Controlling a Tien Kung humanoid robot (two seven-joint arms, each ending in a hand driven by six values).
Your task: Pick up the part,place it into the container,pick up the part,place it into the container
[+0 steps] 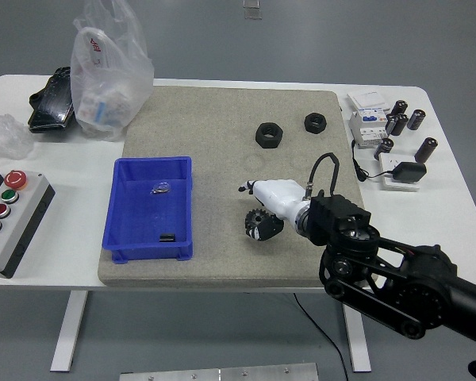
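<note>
black toothed gear (258, 225) on the grey mat (222, 159), near the mat's front edge and well right of the blue container (149, 208). right hand (263, 208), white with dark fingertips, reaches in from the lower right, its fingers still open, with the gear between them and the thumb; the grip is not yet closed. left arm not shown. for a sound pick, fingers should seat on opposite sides of the toothed rim before lifting straight up, then carry left to the container. two black nuts (269, 134) lie farther back.
</note>
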